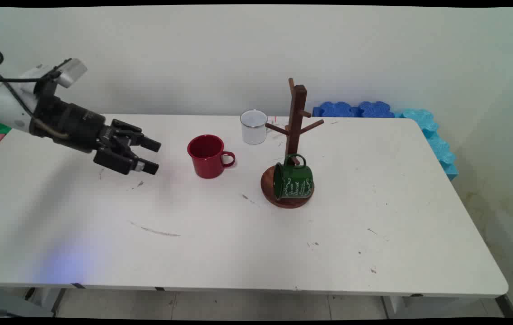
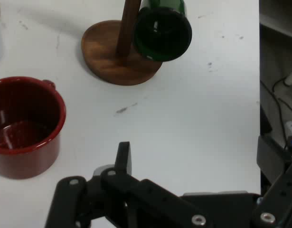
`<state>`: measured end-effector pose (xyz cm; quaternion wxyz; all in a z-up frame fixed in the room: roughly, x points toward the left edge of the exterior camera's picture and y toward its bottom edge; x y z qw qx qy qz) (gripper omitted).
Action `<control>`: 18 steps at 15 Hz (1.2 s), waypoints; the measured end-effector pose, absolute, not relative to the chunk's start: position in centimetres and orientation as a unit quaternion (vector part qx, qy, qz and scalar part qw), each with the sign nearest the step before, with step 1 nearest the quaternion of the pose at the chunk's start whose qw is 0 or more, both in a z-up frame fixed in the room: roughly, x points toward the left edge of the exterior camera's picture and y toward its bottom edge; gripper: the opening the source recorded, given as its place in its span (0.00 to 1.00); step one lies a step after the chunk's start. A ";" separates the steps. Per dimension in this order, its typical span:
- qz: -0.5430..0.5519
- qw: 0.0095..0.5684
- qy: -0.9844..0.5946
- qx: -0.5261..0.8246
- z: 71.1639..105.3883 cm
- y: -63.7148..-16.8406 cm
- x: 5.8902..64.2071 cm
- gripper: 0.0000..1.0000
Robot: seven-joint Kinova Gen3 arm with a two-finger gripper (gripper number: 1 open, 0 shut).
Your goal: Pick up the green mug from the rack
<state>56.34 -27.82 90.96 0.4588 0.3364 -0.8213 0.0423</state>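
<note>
Red mug [image 1: 207,156]: upright on the table [image 1: 238,234], just ahead of the fingertips, handle turned away from them.
Gripper [image 1: 153,156]: hovers well above the table, fingers spread, holding nothing.
Beyond the mug: white cup [image 1: 254,127]; green mug [image 1: 292,180] hanging on its side from the wooden rack [image 1: 296,131].
Between fingers and red mug: nothing.

White ornamental lettering shows on the green mug [image 1: 292,181] (too small to read); nothing else legible.

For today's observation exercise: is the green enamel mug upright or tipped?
Tipped. The green enamel mug hangs on its side from a peg of the mug stand, its mouth facing the claw.
</note>
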 end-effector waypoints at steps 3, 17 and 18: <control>0.036 0.462 -0.816 0.347 90.6 -27.9 55.1 1.00; 0.026 0.458 -0.805 0.376 86.5 -30.3 45.4 1.00; 0.025 0.458 -0.804 0.377 86.2 -30.5 44.9 1.00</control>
